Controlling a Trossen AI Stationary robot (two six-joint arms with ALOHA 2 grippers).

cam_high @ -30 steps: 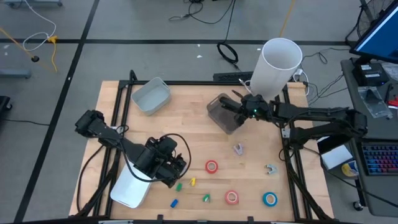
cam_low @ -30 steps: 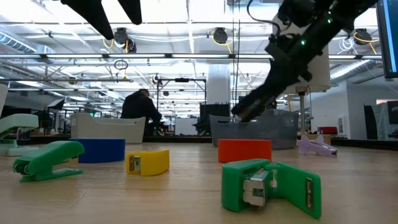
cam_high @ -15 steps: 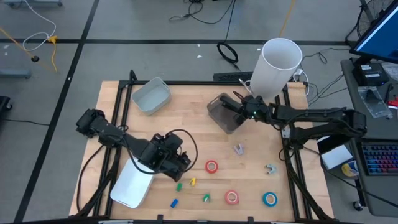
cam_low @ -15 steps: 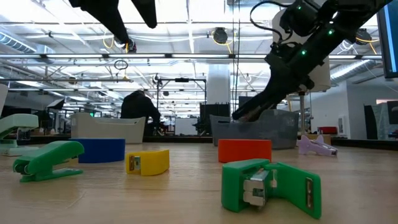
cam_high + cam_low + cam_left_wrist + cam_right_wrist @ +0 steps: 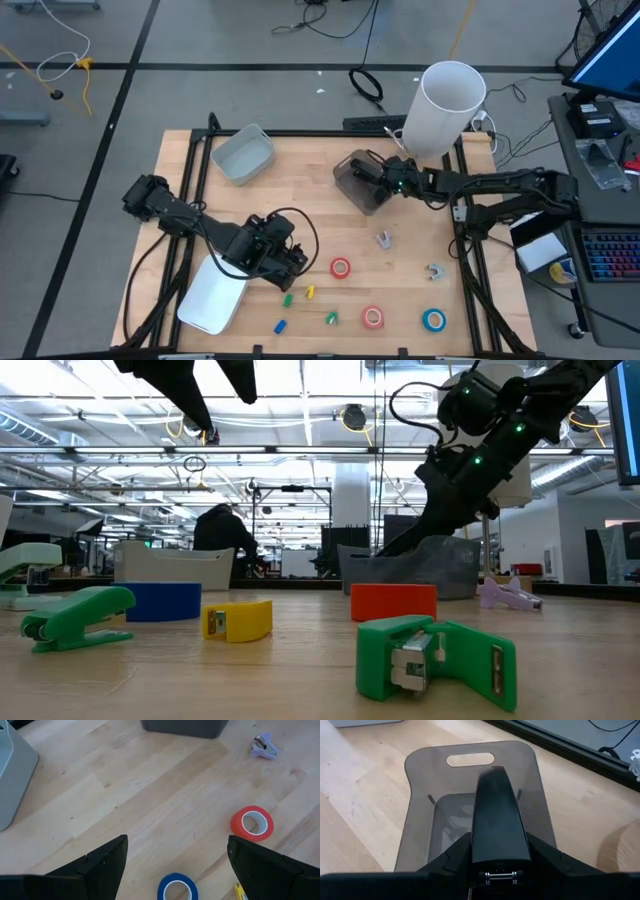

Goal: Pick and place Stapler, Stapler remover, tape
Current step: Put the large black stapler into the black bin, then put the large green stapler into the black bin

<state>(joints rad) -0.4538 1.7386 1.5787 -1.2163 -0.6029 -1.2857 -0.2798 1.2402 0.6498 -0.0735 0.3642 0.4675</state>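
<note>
My right gripper (image 5: 374, 173) is shut on a black stapler (image 5: 495, 805) and holds it over the dark see-through bin (image 5: 356, 190) at the table's far middle. My left gripper (image 5: 175, 870) hovers open above the table's near left. A blue tape roll (image 5: 176, 888) lies on its flat side below it. Red tape rolls (image 5: 341, 267) (image 5: 373, 317) and another blue one (image 5: 433, 320) lie flat near the front edge. A lilac stapler remover (image 5: 384, 239) and a grey one (image 5: 435, 271) rest on the wood. My right gripper pinches the stapler's rear end (image 5: 496, 851) between its two fingers. The stapler runs forward along the fingers. The fingers slant down from the table's right side. The stapler is lifted, its free end (image 5: 388, 544) tilted down at the bin's open top.
A light grey bin (image 5: 243, 153) stands at the far left, a white tray (image 5: 212, 300) at the near left and a tall white bucket (image 5: 447, 105) at the far right. Small green, yellow and blue bits (image 5: 310, 292) lie near the front edge.
My right gripper has sunk toward the dark bin with the stapler, which now tips lower over the bin's opening.
</note>
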